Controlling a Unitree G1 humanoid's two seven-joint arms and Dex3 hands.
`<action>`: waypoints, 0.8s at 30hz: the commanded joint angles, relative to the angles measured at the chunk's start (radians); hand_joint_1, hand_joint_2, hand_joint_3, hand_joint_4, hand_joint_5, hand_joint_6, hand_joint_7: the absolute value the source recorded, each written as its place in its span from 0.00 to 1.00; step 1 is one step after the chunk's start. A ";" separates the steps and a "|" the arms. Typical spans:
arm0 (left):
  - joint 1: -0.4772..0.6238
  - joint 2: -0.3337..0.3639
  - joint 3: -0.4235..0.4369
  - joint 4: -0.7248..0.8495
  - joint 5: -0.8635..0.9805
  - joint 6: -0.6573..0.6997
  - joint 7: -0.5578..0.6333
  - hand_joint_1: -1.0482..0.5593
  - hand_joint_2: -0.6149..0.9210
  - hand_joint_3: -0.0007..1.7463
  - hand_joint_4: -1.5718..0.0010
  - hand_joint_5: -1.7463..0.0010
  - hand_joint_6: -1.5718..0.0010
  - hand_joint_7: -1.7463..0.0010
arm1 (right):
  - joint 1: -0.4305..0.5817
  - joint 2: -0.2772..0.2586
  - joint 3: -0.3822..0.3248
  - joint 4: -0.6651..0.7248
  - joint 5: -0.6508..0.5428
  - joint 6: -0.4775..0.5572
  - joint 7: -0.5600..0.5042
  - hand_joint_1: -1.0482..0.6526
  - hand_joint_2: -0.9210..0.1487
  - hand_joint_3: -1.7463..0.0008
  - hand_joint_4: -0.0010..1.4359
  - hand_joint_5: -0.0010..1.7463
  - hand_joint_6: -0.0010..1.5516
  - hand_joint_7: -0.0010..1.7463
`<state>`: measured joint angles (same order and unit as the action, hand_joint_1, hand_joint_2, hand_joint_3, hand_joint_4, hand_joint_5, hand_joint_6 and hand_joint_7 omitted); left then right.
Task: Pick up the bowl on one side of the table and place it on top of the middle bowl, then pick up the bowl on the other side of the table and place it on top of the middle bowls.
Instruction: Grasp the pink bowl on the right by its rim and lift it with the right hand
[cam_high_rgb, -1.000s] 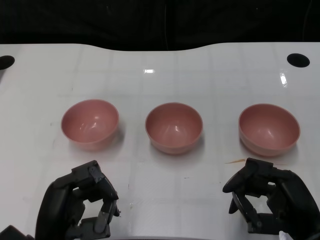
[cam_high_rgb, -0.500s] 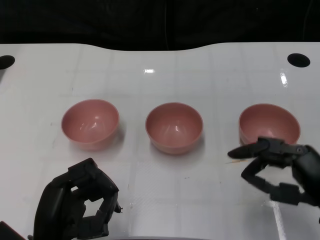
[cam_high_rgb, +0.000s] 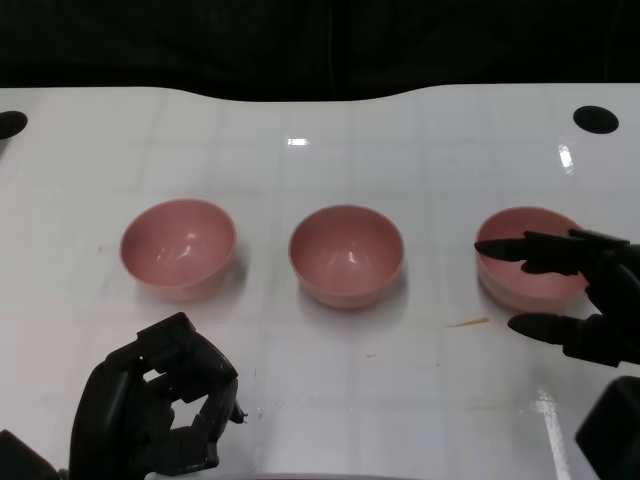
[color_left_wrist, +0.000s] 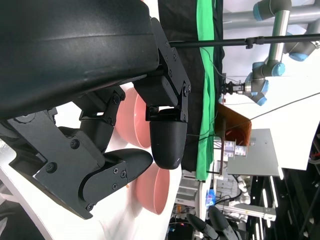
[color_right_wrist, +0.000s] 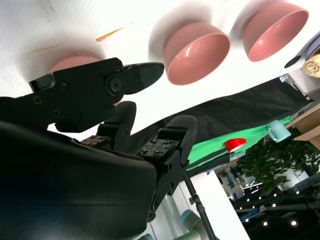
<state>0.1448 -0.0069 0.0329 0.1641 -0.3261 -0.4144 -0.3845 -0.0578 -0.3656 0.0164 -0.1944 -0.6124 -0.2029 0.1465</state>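
White table (cam_high_rgb: 420, 140), three bowls upright — right robot hand (cam_high_rgb: 575, 295) spread.

Table (cam_high_rgb: 320, 150) fills frame. Three bowls in a row, mid-frame: left bowl (cam_high_rgb: 178, 245), middle bowl (cam_high_rgb: 346, 254), right bowl (cam_high_rgb: 528, 262), well apart. L hand (cam_high_rgb: 155, 410) lower left, below left bowl. R hand (cam_high_rgb: 575, 295) right edge, fingers (cam_high_rgb: 520, 248) over right bowl.

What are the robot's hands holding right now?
Nothing. The right hand is spread open over the right bowl, not gripping it; the left hand is curled, empty.
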 joint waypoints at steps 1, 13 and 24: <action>0.012 -0.005 0.007 -0.028 -0.004 0.015 0.010 0.50 0.68 0.69 0.48 0.06 0.49 0.23 | -0.066 -0.034 0.020 -0.014 -0.129 0.059 -0.047 0.40 0.08 1.00 0.23 0.37 0.33 0.08; 0.030 -0.011 0.008 -0.058 0.003 0.044 0.005 0.50 0.68 0.69 0.48 0.05 0.50 0.20 | -0.121 -0.041 0.109 0.017 -0.245 0.204 -0.012 0.35 0.08 1.00 0.18 0.32 0.28 0.03; 0.030 -0.014 0.012 -0.059 0.000 0.044 0.004 0.50 0.68 0.69 0.50 0.04 0.51 0.20 | -0.201 -0.045 0.184 0.169 -0.284 0.259 -0.017 0.30 0.07 1.00 0.13 0.27 0.24 0.00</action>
<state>0.1711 -0.0260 0.0376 0.1147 -0.3258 -0.3754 -0.3849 -0.2444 -0.3880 0.2021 -0.0325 -0.9031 0.0511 0.1370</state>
